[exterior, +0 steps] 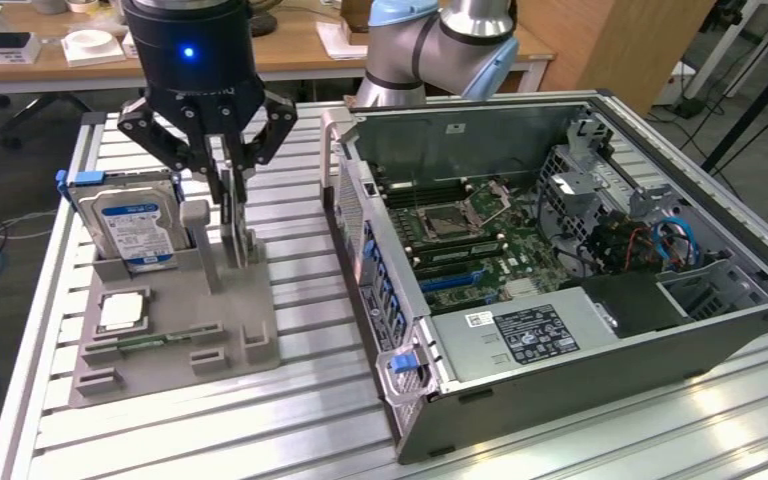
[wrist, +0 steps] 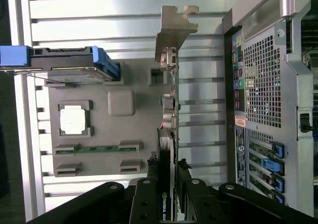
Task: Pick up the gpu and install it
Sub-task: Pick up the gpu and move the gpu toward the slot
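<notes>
Holds the gpu (wrist: 170, 100) pinched across its flat faces in the clenched gripper (exterior: 233, 250), standing on edge at the grey holder (exterior: 244, 310) beside the hard drive (exterior: 137, 225), seemingly propped upright to offer both faces.

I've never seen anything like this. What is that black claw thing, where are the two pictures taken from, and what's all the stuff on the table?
The black claw is the gripper at the end of a robot arm; it does the job of a hand. One picture comes from a camera off the arm that sees the whole scene. The other comes from a camera on the arm's wrist, looking down past the fingers. On the slatted metal table lies a grey holder tray with computer parts. They are a hard drive standing on edge, a square processor chip, a green memory strip and the gpu, a thin card standing upright. The fingers look closed on either side of that card. On the exterior view's right stands an open computer case.
</notes>
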Controlling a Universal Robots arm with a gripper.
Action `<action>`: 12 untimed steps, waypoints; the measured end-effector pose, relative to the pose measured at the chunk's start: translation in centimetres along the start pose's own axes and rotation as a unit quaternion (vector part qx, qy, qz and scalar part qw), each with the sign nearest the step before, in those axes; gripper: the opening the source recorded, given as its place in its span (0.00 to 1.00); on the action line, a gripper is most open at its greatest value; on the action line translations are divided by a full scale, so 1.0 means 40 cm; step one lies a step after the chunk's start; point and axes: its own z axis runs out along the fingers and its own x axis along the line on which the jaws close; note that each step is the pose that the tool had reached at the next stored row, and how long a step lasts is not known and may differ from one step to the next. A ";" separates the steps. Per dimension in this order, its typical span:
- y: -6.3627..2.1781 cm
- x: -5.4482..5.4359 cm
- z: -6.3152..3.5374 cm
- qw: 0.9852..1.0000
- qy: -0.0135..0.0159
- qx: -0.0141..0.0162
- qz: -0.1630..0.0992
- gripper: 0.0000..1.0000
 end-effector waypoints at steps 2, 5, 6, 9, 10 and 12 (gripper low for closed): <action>0.000 0.000 -0.004 1.000 0.000 0.000 0.000 0.26; 0.000 0.000 -0.010 1.000 0.000 0.000 0.000 0.26; 0.000 0.000 -0.012 1.000 0.000 0.000 0.000 0.26; 0.001 0.000 -0.018 1.000 0.000 0.000 0.000 0.26; 0.001 0.000 -0.020 1.000 0.000 0.000 0.000 0.26; 0.001 -0.001 -0.023 1.000 0.000 0.000 0.000 0.26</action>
